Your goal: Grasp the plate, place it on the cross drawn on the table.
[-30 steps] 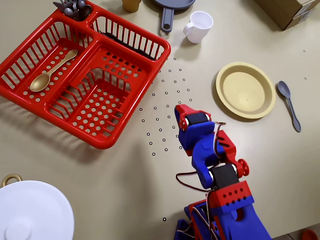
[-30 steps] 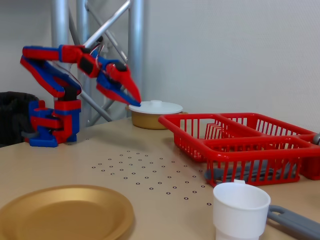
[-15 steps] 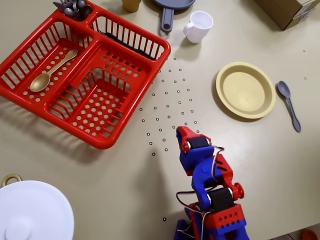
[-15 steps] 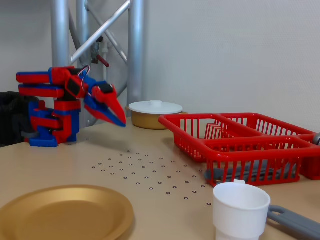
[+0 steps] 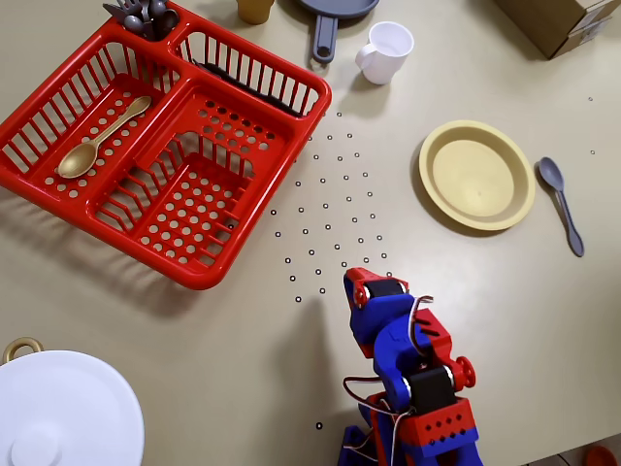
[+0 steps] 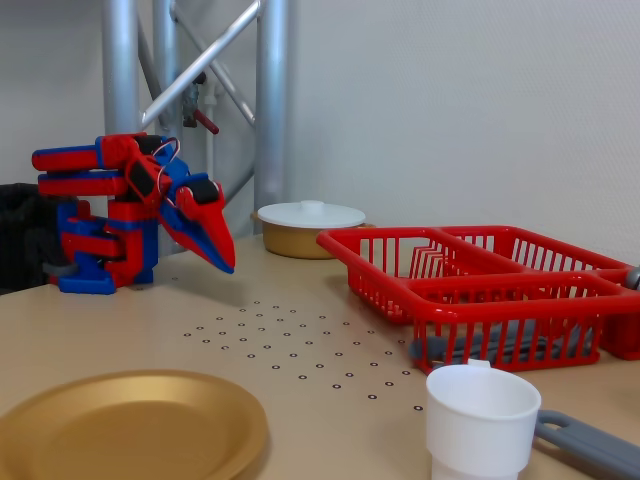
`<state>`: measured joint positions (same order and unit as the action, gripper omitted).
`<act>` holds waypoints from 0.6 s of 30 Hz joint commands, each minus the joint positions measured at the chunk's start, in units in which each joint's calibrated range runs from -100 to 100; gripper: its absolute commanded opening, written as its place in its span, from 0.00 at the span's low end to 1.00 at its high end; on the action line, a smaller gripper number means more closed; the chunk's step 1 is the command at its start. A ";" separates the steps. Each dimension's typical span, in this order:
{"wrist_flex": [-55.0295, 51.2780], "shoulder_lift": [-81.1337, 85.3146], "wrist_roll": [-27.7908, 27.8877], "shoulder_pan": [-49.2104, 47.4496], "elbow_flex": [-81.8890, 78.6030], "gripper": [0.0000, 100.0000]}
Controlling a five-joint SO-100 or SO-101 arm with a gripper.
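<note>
On the beige table, your plate sits untouched far right; gripper pressed together, empty; grasping and placing remain.

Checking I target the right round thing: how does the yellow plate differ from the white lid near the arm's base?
The plate is pale yellow; the lid is white. The plate is a shallow open dish with a raised rim; the lid has a knob on top. In the overhead view the plate lies upper right on the bare table, smaller; the lid sits lower left, bigger, partly cropped. Both are round.

red basket, white mug, grey spoon
</note>
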<state>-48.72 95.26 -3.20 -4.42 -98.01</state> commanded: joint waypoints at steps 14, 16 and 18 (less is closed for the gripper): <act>-3.15 0.60 0.54 0.61 -1.81 0.00; -3.15 0.60 0.73 0.68 -1.90 0.00; -3.15 0.60 1.07 0.68 -1.90 0.00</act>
<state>-51.84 95.34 -2.66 -4.51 -98.82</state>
